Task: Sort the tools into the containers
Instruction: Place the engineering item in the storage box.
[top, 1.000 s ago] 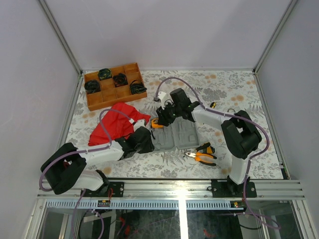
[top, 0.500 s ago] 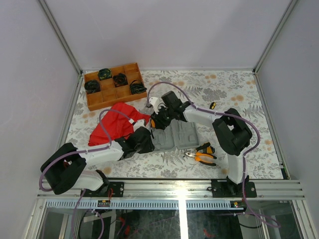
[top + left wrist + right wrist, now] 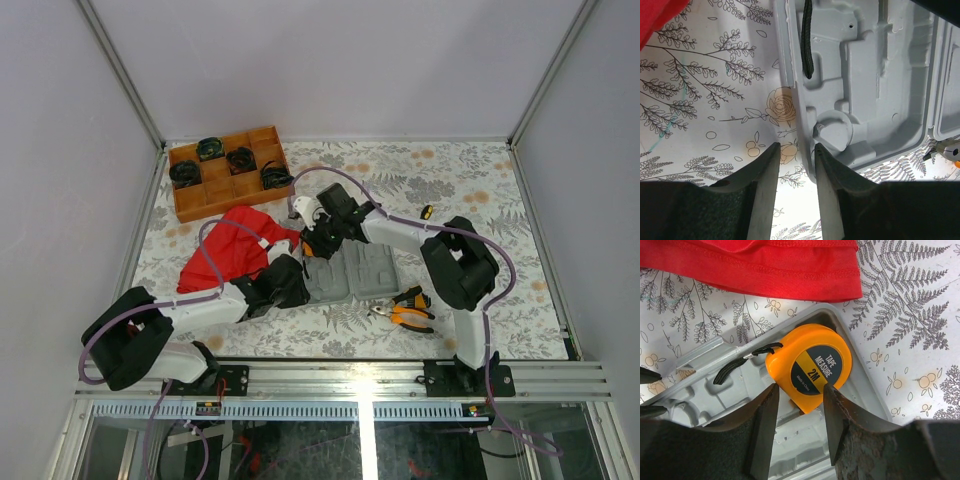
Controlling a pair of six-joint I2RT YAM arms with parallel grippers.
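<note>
Left claw (image 3: 796, 155), jaws partly open, straddles the rim of the grey case (image 3: 880, 75), with a gap showing beside one finger. Right claw (image 3: 800, 388) brackets the orange tape measure (image 3: 810, 365), which lies in the case's corner hollow near a red cloth (image 3: 765, 265); whether it grips cannot be told.

Floral table (image 3: 480, 190), case (image 3: 365, 270), red cloth (image 3: 235, 250), tray (image 3: 230, 206), pliers (image 3: 405, 310), perhaps a screwdriver (image 3: 427, 211)

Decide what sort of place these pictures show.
Probably a robot test cell: metal-framed walls enclose the table, left arm and right arm are bolted to a rail, and a grey tool case and tape measure are props.
</note>
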